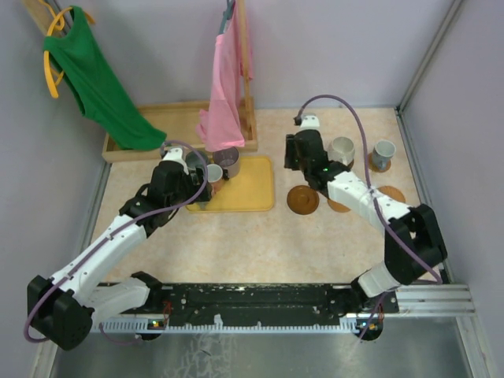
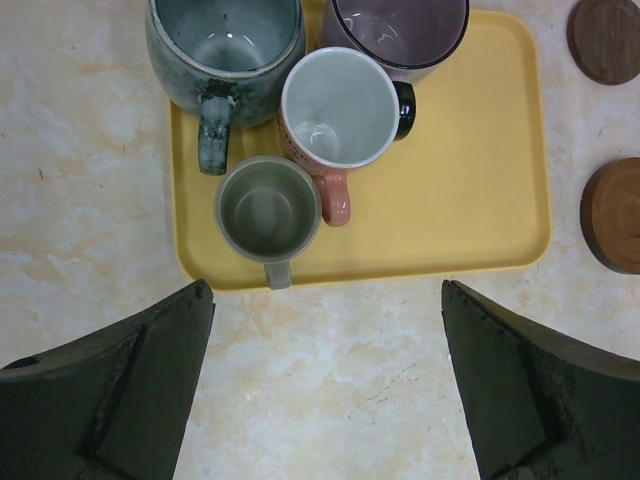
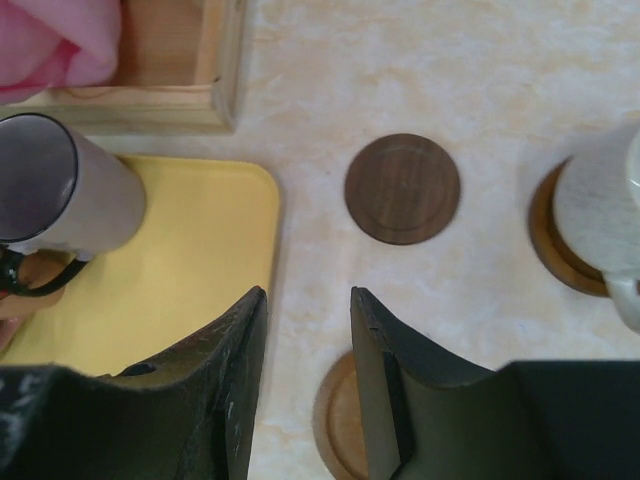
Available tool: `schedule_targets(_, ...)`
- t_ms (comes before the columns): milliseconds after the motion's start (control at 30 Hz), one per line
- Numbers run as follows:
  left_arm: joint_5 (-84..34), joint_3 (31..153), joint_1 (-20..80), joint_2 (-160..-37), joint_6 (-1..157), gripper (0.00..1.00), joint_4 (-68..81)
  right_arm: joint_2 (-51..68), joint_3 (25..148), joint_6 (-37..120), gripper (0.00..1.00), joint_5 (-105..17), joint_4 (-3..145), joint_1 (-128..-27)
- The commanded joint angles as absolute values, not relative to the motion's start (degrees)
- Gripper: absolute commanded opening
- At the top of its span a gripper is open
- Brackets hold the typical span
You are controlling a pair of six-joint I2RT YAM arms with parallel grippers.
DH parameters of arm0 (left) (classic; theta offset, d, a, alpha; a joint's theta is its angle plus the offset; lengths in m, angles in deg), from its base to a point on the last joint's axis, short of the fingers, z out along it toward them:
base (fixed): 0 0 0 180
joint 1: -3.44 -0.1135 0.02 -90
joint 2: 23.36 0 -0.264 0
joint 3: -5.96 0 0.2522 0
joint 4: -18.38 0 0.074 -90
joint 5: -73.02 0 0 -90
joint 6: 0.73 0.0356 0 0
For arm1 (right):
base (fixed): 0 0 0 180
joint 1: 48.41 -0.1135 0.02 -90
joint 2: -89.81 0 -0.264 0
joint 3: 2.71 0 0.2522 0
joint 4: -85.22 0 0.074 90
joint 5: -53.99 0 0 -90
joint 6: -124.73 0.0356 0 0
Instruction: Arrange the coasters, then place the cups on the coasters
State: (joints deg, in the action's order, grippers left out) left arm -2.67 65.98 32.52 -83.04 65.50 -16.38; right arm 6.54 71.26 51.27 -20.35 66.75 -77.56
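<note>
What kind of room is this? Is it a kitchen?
Probably a robot test booth, not a kitchen: two arms bolted to a rail, plain walls close around the table, and props like mugs on a tray.

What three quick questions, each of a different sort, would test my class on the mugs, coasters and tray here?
1. True or false: four mugs stand on the yellow tray.
2. The left gripper is: A shut on a mug, B open and empty, C out of view.
3. Fill in: ___ mugs already sit on coasters.
Key: 1 true; 2 B; 3 two.
</note>
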Motion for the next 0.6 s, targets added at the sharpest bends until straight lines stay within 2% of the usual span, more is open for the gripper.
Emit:
schedule_targets(0,-2.5,67.5,32.1,-82.1,65.2,1.00,-15.4,0.5,77.8,52.9,0.39,-18.4,69.1,-82.9)
schedule_targets(333,-1.4,67.0,32.1,-81.1,65.8,1.00,-16.3,-16.4,92.2,53.5,0.38,-18.0,67.2,-92.1)
schedule_targets(567,-0.8,66.6,32.0,-80.0,66.3,1.00,-17.1,-21.2,95.8,56.7,0.37,-22.4,69.0,-93.6)
